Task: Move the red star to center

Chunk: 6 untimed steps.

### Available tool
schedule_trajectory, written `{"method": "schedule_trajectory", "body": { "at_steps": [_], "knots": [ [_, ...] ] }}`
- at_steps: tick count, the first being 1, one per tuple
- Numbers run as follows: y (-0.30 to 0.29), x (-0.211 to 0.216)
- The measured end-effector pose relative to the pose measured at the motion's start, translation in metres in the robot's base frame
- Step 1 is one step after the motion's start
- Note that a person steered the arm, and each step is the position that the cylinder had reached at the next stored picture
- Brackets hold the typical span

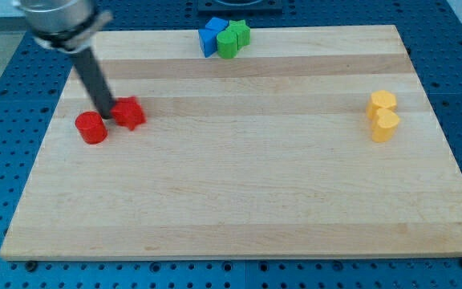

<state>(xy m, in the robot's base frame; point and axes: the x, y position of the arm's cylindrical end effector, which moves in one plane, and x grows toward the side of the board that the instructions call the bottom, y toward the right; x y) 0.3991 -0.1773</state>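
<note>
Rod tip wedged between two red blocks at the table's left

Tip first: my tip [106, 114] sits at the view's left, in the narrow gap between two red blocks, and looks to be touching or just beside both. No jaws exist on this arm, so nothing is gripped; the dark rod simply slants up toward the view's top left into its grey mount. Just to the tip's right lies the red star [129, 113], well left of the board's middle. Just to the tip's lower left stands the red cylinder [91, 128].

Farther out, at the view's top edge near the middle, a blue block [212, 37] touches a green block [233, 38]; their exact shapes are hard to make out. Far off at the view's right, two yellow blocks [382, 116] sit pressed together, one above the other. All rest on the pale wooden table [239, 193].
</note>
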Motion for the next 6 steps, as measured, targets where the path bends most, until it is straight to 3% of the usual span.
{"method": "schedule_trajectory", "body": {
  "at_steps": [1,3,4,6],
  "knots": [
    [0.059,-0.005],
    [0.023,0.014],
    [0.052,0.016],
    [0.213,-0.006]
  ]
}}
